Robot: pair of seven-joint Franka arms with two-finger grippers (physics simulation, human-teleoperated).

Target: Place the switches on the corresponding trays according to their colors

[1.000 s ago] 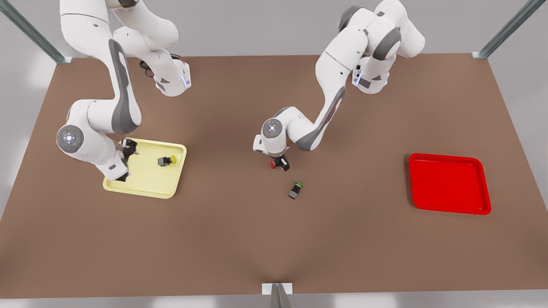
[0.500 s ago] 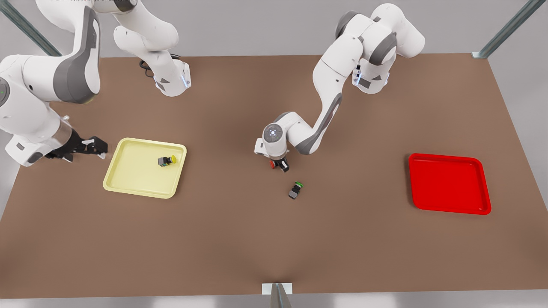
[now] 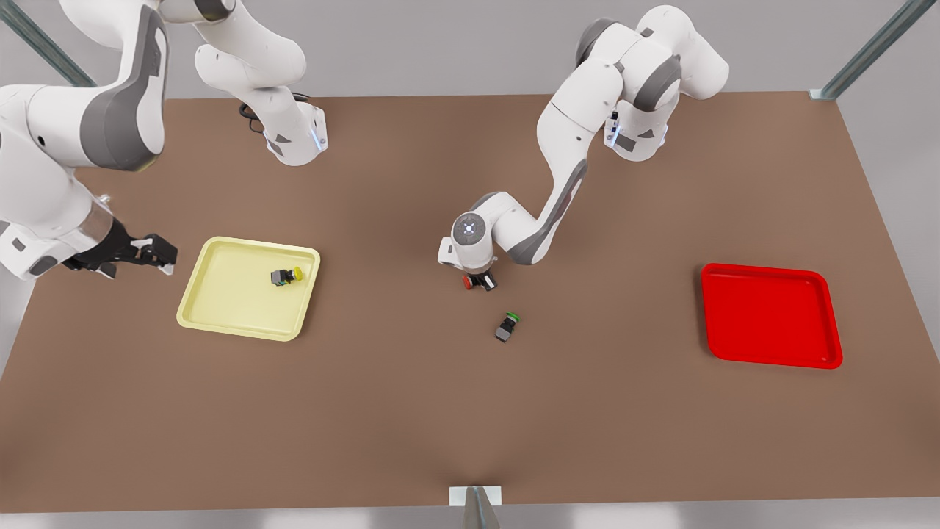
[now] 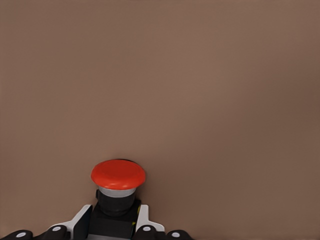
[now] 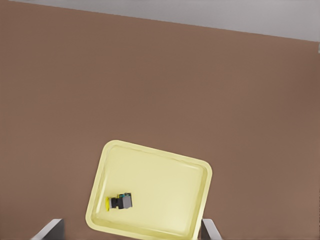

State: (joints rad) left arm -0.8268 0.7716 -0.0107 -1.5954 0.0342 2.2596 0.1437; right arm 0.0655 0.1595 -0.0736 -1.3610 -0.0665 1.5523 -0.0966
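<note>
In the left wrist view, the left gripper (image 4: 116, 231) is clamping its fingers (image 4: 145, 230) on the black body of the red switch (image 4: 118, 175), whose cap is pointing outward over the bare table (image 4: 210, 90). In the front view this gripper (image 3: 479, 281) is sitting at the frame's centre, with the green switch (image 3: 507, 325) lying just below and to its right. The red tray (image 3: 769, 316) is resting well apart at the right. The step in hand looks like grasping the red switch; the next move is likely calling for a lift and a long sweep rightward.

The right gripper (image 3: 150, 251), fingers apart, is waiting at the far left beside the yellow tray (image 3: 235, 308), where the yellow switch (image 3: 286, 275) is lying inside.
</note>
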